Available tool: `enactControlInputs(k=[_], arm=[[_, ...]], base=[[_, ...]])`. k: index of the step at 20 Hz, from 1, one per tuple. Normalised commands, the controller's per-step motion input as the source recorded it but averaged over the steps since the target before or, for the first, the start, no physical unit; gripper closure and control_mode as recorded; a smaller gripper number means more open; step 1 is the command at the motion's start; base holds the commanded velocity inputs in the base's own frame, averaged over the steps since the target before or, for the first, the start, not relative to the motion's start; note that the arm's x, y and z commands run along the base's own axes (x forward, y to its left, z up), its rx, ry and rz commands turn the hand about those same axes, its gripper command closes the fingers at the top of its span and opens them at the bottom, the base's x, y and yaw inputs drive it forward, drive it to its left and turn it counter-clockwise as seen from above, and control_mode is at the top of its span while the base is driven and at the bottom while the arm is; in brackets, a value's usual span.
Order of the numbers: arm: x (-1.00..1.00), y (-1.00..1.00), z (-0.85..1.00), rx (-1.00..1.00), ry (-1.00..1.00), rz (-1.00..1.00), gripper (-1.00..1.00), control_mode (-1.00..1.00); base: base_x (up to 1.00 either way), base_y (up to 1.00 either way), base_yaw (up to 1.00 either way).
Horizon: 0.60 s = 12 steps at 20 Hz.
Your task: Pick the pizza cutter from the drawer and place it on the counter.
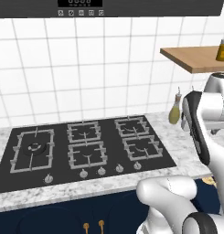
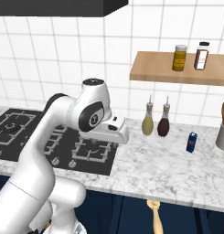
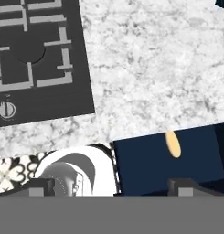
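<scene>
Gripper [image 3: 111, 185] stands spread wide in the hand view, the two dark fingertips [image 3: 40, 186] far apart at the bottom edge, nothing between them and nothing touched. It looks down over the front edge of the tabletop [image 3: 150, 68], above the dark blue drawer [image 3: 168, 155].

Pizza cutter [image 3: 173, 144] shows in the hand view as a yellow-tan oval piece against the drawer's dark blue, just past the tabletop edge; the rest of it cannot be made out there. In the right base view the pizza cutter [image 2: 155, 215] shows below the pale front edge of the tabletop [image 2: 177, 169], rounded head up, handle running down out of frame. It is not on the tabletop and is apart from the gripper.

Hand view also gives the black hob [image 3: 38, 59] corner with one knob [image 3: 7, 109], and patterned floor at bottom left.

Right base view has the olive bottle [image 2: 147, 120] and dark bottle [image 2: 164, 122] side by side by the wall, a small blue carton [image 2: 191, 142], and two jars on the wooden shelf [image 2: 159, 68].

Left base view shows the whole hob [image 1: 86, 146], the olive bottle [image 1: 175, 111] and the shelf [image 1: 191, 59].
</scene>
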Motion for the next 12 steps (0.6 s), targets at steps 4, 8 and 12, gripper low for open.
enactControlInputs(k=[4,8,12], arm=[[-0.22,-0.85,-0.5,-0.07,0.09,-0.04,-1.0,-1.0],[-0.36,-0.97,-0.55,-0.01,0.07,-0.02,-1.0,-1.0],[-0.56,-0.99,-0.65,0.0,0.01,-0.02,-1.0,-1.0]], base=[[0.0,0.0,0.0],[0.0,0.0,0.0],[0.0,0.0,0.0]])
